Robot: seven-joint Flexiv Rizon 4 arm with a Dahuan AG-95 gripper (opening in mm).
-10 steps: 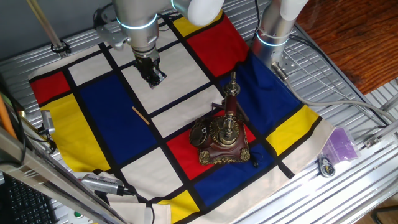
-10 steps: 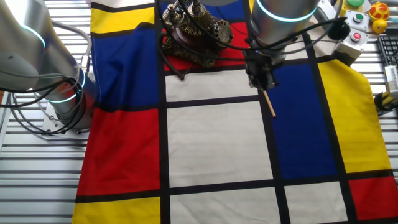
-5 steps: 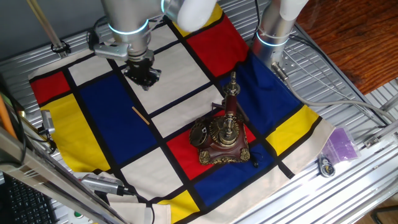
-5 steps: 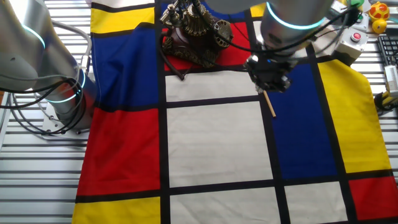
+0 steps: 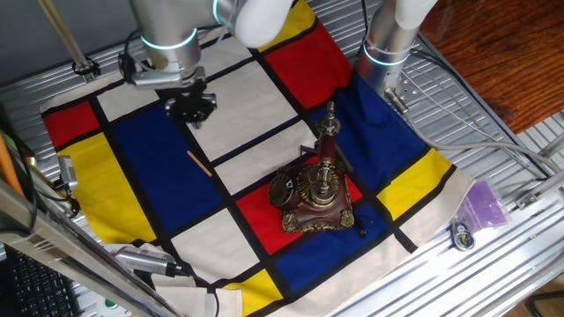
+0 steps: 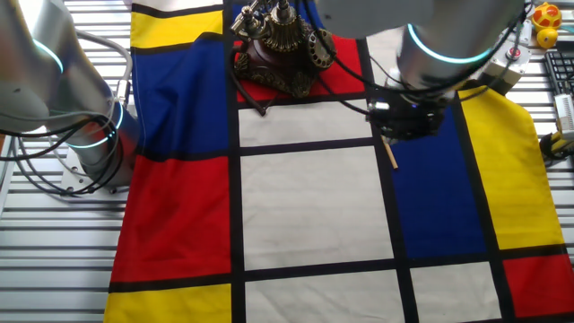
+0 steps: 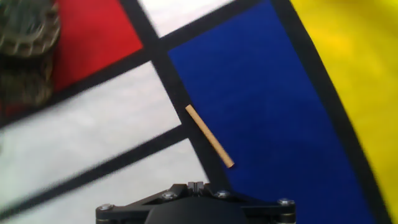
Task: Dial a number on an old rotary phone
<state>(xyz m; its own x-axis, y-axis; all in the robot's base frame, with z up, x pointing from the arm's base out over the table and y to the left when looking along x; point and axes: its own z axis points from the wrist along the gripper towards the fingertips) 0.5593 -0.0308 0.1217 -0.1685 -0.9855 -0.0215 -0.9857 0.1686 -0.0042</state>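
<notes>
The old rotary phone [image 5: 314, 199] stands on a red square of the cloth, its brass-and-black handset [image 5: 327, 134] upright and its dark dial [image 5: 282, 188] facing left. It also shows in the other fixed view [image 6: 283, 47], and its dial edge is at the hand view's top left [image 7: 26, 26]. My gripper [image 5: 193, 107] hangs above the cloth, far from the phone, with its fingertips together and nothing between them. It is over the thin wooden stick [image 7: 209, 135], which lies on a blue square beside a black stripe.
The stick also shows in both fixed views [image 5: 199, 164] [image 6: 389, 152]. A second arm's base [image 5: 388, 53] stands at the cloth's far edge. A purple bag [image 5: 483, 202] lies off the cloth at the right. Button boxes [image 6: 516, 36] sit by the cloth's edge.
My gripper has moved away from the phone, across the white square to a spot above the stick, and the wrist has turned. The phone and stick have not moved.
</notes>
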